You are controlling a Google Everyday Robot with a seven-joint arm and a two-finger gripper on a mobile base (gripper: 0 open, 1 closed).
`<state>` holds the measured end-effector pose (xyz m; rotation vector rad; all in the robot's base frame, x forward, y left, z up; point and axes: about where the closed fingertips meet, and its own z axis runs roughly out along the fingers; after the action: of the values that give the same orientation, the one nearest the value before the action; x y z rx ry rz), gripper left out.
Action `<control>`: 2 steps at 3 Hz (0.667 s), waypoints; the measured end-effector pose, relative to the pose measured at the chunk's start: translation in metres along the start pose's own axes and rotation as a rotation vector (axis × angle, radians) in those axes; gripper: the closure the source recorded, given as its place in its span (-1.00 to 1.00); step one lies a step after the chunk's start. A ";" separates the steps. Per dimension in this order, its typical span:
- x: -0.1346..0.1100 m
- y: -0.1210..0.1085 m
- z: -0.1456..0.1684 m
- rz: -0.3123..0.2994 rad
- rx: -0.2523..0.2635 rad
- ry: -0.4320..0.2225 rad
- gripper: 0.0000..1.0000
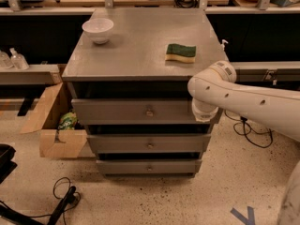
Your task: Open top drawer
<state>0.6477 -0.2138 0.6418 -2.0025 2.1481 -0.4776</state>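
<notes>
The top drawer [117,111] is the widest grey front of the cabinet, just under the cabinet's top, with a small round knob [149,111] at its centre. A dark gap runs above the front. My white arm [243,102] reaches in from the right, and its rounded joint [206,90] covers the drawer's right end. My gripper itself is out of view; only this arm link and joint show.
Two narrower drawers [150,144] sit below. On the cabinet top [136,50] rest a white bowl [98,29] and a green-yellow sponge [181,53]. An open cardboard box [51,125] stands left of the cabinet. Cables [63,203] lie on the floor.
</notes>
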 end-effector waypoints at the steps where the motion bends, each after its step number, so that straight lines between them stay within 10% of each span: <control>1: 0.000 0.000 0.000 0.000 0.000 0.000 0.64; 2: 0.000 -0.001 -0.003 0.000 0.000 0.000 0.17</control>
<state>0.6477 -0.2138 0.6454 -2.0025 2.1481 -0.4776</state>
